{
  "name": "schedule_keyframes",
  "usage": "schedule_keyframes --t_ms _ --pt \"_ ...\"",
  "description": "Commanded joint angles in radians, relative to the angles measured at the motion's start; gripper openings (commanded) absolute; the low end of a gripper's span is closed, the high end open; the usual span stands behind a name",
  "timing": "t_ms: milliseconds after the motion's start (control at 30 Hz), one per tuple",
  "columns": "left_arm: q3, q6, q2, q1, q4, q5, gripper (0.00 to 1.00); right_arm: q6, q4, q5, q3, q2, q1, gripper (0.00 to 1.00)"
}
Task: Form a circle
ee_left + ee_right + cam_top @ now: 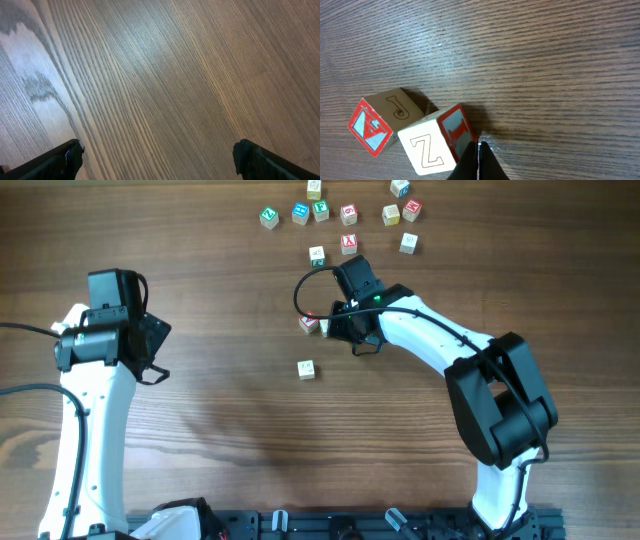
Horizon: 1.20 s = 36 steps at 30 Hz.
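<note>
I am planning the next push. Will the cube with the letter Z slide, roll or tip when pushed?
The Z cube looks wooden and flat-faced, so it will probably slide, not roll. It seems to touch the J cube, so both may move together. The shut right gripper is near one corner, so it might turn.

Red-and-cream letter cubes [426, 150]; brown wood-grain table [545, 60]

table [545, 60]: dark wood, ridged grain, faint sheen | cubes [427, 147]: pale wood, matt painted faces | right arm [420, 335]: glossy white plastic

Open tabletop [220, 420] (cube cluster [422, 147] mid-table)
</note>
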Motion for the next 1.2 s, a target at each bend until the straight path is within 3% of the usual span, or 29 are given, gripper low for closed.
schedule_keyframes --t_ms 0,600,800,1167 --pt "0.002 -0.013 0.002 0.006 0.000 0.008 1.00 -0.013 0.006 -0.018 -0.006 0.019 0.005 0.05" --pt "0.002 -0.013 0.002 0.006 0.000 0.008 1.00 -0.014 0.010 -0.017 -0.006 0.019 0.005 0.04" --pt "0.002 -0.013 0.002 0.006 0.000 0.008 1.00 0.021 -0.014 0.108 -0.006 0.019 0.003 0.04" --pt "0.002 -0.013 0.002 0.006 0.000 0.008 1.00 0.015 0.064 0.136 -0.006 0.019 0.003 0.04"
